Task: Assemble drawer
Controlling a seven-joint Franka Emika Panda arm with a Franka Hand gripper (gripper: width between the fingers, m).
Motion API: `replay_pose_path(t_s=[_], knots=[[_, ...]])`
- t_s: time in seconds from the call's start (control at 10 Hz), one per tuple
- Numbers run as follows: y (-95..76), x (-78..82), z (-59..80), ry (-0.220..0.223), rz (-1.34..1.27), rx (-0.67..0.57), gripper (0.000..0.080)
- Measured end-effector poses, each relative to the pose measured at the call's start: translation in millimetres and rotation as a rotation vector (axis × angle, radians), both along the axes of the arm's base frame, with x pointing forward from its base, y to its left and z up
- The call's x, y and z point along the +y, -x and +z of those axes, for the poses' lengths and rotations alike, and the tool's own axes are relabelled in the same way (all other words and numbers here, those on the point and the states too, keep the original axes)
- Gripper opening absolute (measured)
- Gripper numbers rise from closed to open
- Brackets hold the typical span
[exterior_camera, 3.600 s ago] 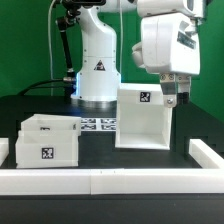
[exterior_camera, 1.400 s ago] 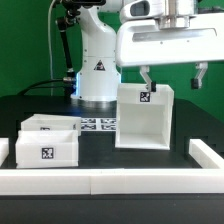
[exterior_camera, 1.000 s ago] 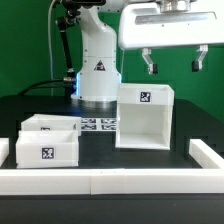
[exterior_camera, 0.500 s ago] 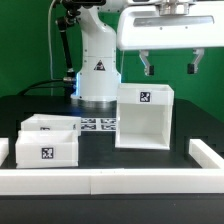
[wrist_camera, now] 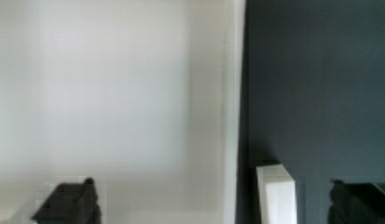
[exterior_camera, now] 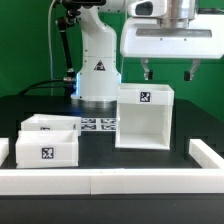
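Observation:
The tall white drawer shell point(exterior_camera: 145, 117) stands upright on the black table right of the middle, open toward the front, with a square tag on its top edge. Two small white trays point(exterior_camera: 47, 140) with tags sit at the exterior view's left, one behind the other. My gripper point(exterior_camera: 168, 72) hangs open and empty just above the shell's top. In the wrist view the shell's white top point(wrist_camera: 109, 100) fills most of the picture, with both dark fingertips point(wrist_camera: 68, 203) apart at the edge and nothing between them.
Low white border rails point(exterior_camera: 110, 181) run along the table's front and right side. The marker board point(exterior_camera: 98, 124) lies flat behind the trays. The robot's white base point(exterior_camera: 97, 62) stands at the back.
The gripper left the shell's right wall, rose above it, turned and stayed wide open. In the last half second it shifted a little.

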State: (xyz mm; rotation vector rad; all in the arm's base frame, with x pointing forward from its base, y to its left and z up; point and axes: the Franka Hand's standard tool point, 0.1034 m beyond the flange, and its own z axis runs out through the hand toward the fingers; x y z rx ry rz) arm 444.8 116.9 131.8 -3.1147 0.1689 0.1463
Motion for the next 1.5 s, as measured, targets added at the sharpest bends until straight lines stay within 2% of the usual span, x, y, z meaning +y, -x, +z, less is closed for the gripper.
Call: replay_pose_path(t_s=[0.4,1.0,1.1,1.2,1.3,1.4,1.5], knots=[[7.2,10.4,-14.5,-0.008,0.023,-0.025,0.0649],[5.2,9.3,-29.8,-0.019,0.038,-0.040,0.0649],[5.2,9.3,-29.8,-0.019,0.038,-0.040,0.0601],[5.2,9.3,-29.9,-0.019,0.038,-0.040,0.0601],[5.3,9.4,-30.0,-0.019,0.038,-0.040,0.0425],[5.3,9.3,-30.0,-0.019,0.038,-0.040,0.0425],[5.3,9.4,-30.0,-0.019,0.038,-0.040,0.0242]])
